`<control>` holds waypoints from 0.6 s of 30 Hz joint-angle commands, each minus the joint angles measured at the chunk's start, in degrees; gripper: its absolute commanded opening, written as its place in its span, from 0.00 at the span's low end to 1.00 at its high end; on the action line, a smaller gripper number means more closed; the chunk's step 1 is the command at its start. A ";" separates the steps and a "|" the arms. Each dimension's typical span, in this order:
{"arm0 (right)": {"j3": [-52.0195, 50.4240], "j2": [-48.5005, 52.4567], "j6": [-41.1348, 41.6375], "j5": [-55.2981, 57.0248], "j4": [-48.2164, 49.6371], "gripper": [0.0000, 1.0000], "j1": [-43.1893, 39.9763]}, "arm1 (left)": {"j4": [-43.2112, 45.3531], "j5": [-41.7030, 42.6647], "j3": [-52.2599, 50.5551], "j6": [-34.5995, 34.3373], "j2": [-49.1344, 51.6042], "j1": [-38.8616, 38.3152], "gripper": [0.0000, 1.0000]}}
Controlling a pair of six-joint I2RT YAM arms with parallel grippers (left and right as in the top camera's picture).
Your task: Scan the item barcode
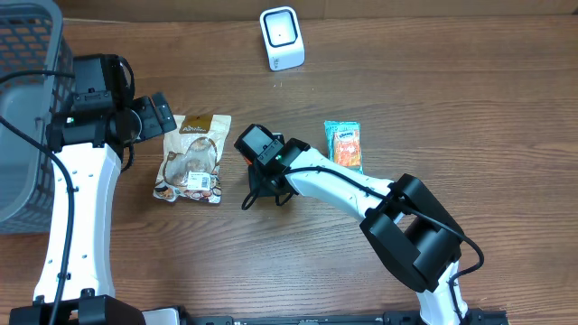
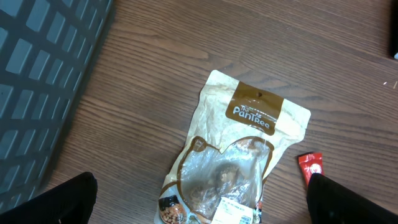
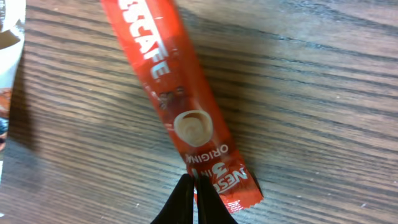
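A red Nescafe stick sachet lies slanted on the wooden table. My right gripper is shut, its fingertips pinching the sachet's near end at its left edge. From overhead the right gripper covers the sachet; only its red tip shows in the left wrist view. The white barcode scanner stands at the back of the table. My left gripper is open wide high above the table, to the left of a beige and brown snack bag, touching nothing.
A grey mesh basket fills the left edge of the table, close to the left arm. An orange and teal packet lies right of the right gripper. The snack bag sits between the two arms.
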 commanded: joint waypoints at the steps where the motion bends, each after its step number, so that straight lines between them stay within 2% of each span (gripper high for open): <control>1: -1.90 0.02 4.11 1.81 0.74 0.04 0.17 | 0.07 -0.31 0.37 1.14 0.31 0.44 1.00; 3: -2.64 0.02 6.08 1.38 1.46 0.04 0.17 | 0.07 -0.31 0.37 1.14 0.31 0.44 0.99; 8: -2.71 0.02 4.87 4.74 1.90 0.04 0.15 | 0.07 -0.28 0.37 1.14 0.31 0.44 0.99; 14: -2.71 0.02 -7.32 16.63 2.54 0.05 -0.87 | 0.07 -0.31 0.37 1.14 0.31 0.44 1.00; 18: -2.67 0.02 -15.98 22.18 7.21 0.08 -2.27 | 0.07 -0.28 0.37 1.14 0.31 0.44 0.99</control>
